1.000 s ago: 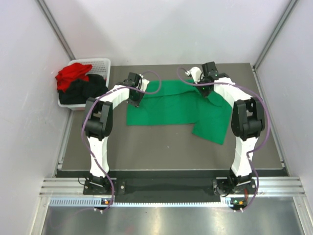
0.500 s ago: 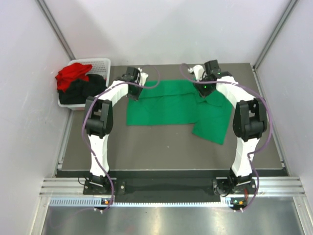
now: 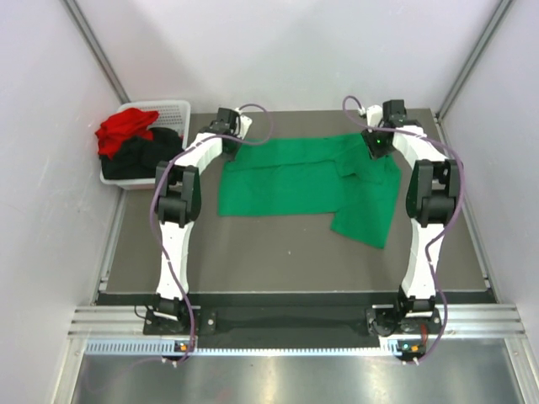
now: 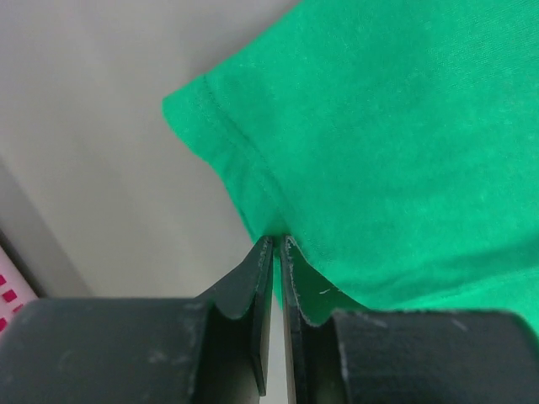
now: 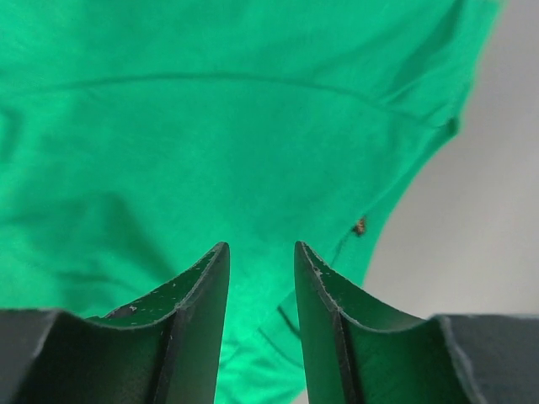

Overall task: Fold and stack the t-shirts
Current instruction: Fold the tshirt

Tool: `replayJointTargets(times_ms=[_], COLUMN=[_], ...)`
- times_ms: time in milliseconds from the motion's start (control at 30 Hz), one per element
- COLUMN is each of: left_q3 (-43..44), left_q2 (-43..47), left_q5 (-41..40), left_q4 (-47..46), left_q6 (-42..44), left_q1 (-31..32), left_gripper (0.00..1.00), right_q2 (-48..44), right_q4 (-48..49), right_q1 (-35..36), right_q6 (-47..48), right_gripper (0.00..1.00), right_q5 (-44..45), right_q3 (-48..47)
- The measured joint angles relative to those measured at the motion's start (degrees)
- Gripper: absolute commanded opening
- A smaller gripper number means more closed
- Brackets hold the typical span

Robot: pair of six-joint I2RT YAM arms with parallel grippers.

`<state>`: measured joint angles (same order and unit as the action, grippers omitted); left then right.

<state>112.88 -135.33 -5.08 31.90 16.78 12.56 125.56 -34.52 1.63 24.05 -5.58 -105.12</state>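
Observation:
The bright green t-shirt (image 3: 286,181) lies spread on the dark table, with one part hanging toward the front right. My left gripper (image 3: 229,148) is at the shirt's far left corner. In the left wrist view it (image 4: 276,241) is shut on the hem of the green shirt (image 4: 404,126). My right gripper (image 3: 376,149) is at the shirt's far right part. In the right wrist view it (image 5: 261,248) is open just above the green cloth (image 5: 210,126), holding nothing. The red t-shirt (image 3: 125,128) and the black t-shirt (image 3: 153,151) lie heaped in the basket.
The white basket (image 3: 174,108) stands at the far left of the table (image 3: 269,252). White walls close in the left, right and far sides. Both arms reach out to the far edge.
Both grippers have moved toward the far edge and apart, the right one well to the right. The shirt's far edge lies about as wide and straight as before.

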Motion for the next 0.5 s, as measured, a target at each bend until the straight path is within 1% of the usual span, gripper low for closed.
replayJointTargets(times_ms=[133,400,500], left_q3=[0.55,1.55,2.95], left_q2=[-0.76,-1.88,-3.17], left_q5=[-1.44,-3.82,-5.75], left_q4=[-0.52,-1.49,-2.6], left_q6=[1.46,3.37,4.52], left_q1=[0.44,0.72,0.72], left_gripper=[0.13,0.11,0.11], right_q2=[2.62,4.02,5.33], right_q4=[-0.04,0.74,1.05], right_q1=[-0.59,-0.68,-0.66], right_q6=[0.48,2.1,2.99], right_gripper=[0.37,0.37,0.36], right_q5=[1.18,3.63,4.74], right_q3=[0.09,0.04,-1.49])
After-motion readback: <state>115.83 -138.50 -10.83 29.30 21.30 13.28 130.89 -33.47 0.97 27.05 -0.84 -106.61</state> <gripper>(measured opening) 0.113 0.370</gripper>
